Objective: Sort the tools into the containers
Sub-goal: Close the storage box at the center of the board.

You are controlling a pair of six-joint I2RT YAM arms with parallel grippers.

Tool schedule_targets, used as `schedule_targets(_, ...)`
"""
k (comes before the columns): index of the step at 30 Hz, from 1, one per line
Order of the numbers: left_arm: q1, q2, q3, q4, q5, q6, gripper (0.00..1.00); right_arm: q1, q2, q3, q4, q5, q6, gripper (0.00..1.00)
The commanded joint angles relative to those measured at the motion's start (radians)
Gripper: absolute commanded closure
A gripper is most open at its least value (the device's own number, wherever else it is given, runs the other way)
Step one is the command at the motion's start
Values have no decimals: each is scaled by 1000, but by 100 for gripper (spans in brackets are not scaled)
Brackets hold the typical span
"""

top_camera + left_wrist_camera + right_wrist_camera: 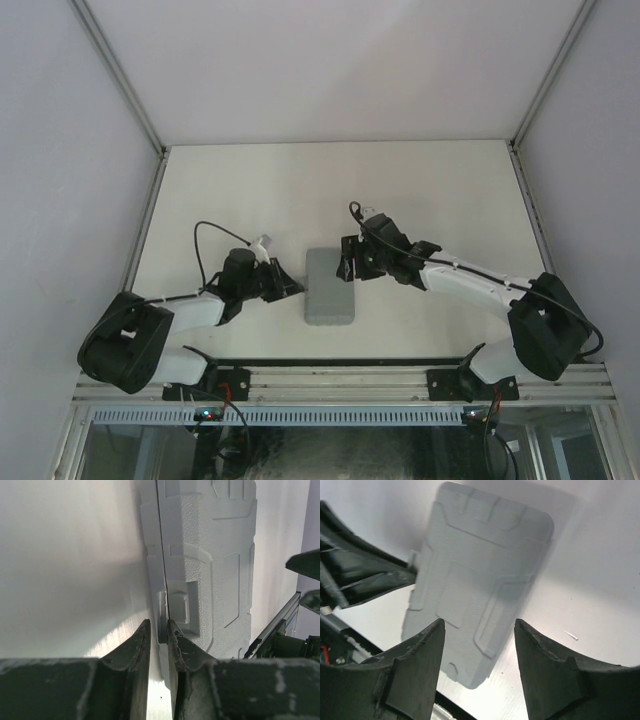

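Observation:
The grey tool case (330, 287) lies shut in the middle of the table. It also shows in the left wrist view (210, 555) and the right wrist view (480, 580). My left gripper (293, 288) is at the case's left edge. Its fingers (157, 625) are closed to a narrow gap round the small latch tab (162, 612) at the case's seam. My right gripper (345, 258) hovers open and empty over the case's far right part (479, 625). No tools are in view.
The metal rail (340, 385) with both arm bases runs along the near table edge. Grey walls enclose the table on three sides. A tiny white sliver (571, 636) lies on the table right of the case.

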Motion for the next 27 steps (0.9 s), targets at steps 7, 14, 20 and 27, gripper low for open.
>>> schedule_targets(7,-6,-126,40,-153,-28,41,73,13,101,38,38,41,-6,41)
schedule_targets(14,-6,-202,43,-163,-1,48,59,32,162,32,64,77,-8,45)
schedule_targets(20,-16,-216,47,-172,-8,53,51,56,200,16,33,152,5,48)
schedule_targets(27,-34,-149,60,-158,-24,45,45,65,191,-54,64,150,38,49)
